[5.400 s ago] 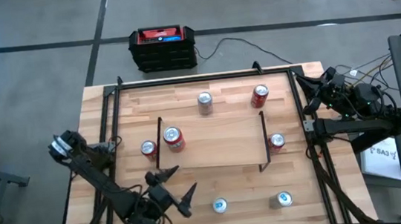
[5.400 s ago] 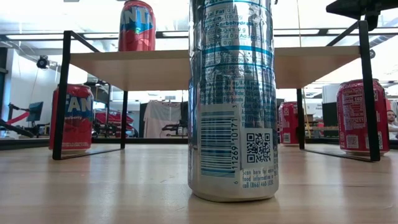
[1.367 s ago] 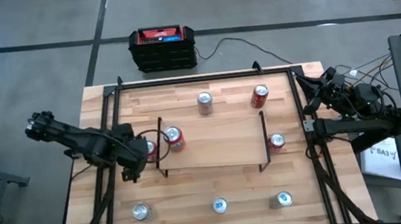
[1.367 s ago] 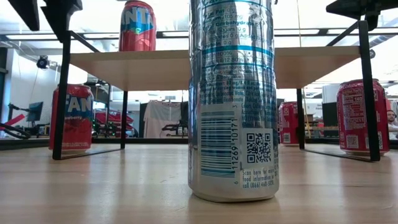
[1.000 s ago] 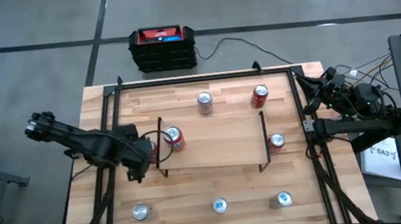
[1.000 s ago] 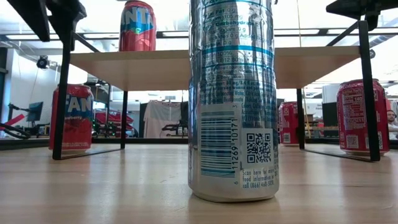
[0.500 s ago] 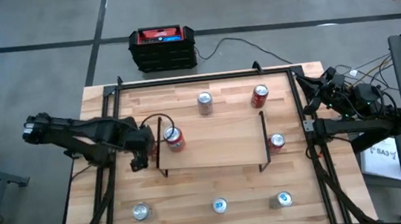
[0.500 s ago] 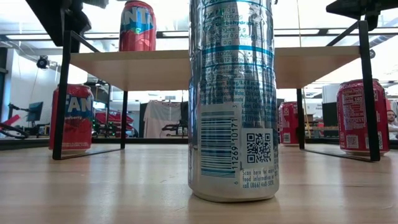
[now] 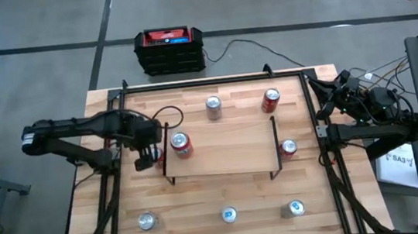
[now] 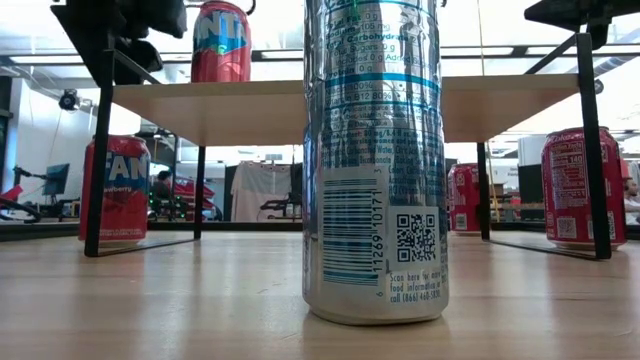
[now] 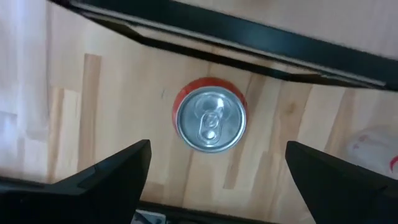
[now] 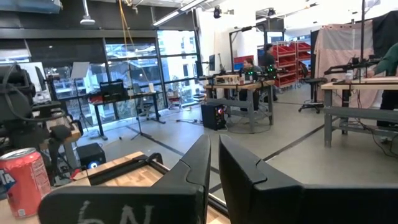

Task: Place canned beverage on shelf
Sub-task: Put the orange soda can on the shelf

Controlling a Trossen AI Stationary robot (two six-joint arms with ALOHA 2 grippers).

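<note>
Presently, contents of table (image 9: 203,211):

Shelf (image 9: 224,148): light-wood board on black legs, mid-table. One red can (image 9: 181,144) stands on its left end; in the low view that can (image 10: 220,40) shows on top of the board (image 10: 250,100).

Left gripper (image 9: 148,152): hovers above the table just left of the shelf, fingers spread wide. The wrist view looks straight down between the fingers (image 11: 112,171) at a red can with a silver top (image 11: 210,122), upright on the tabletop beside the shelf's black leg rail (image 11: 249,34). Fingers stand clear of the can on both sides; nothing held. In the low view the same can (image 10: 115,190) stands on the table at the shelf's left legs, the gripper (image 10: 125,30) dark above it.

Right gripper (image 9: 339,92): parked at the table's right edge, fingers (image 12: 199,162) close together with only a narrow gap, empty.

Other cans, high view:
- silver, behind shelf (image 9: 213,104)
- red, behind shelf (image 9: 271,99)
- red, at shelf's right legs (image 9: 288,148)
- three silver along the near edge (image 9: 147,221), (image 9: 229,215), (image 9: 295,207)

Black and red box (image 9: 170,49): on the floor beyond the table.
</note>
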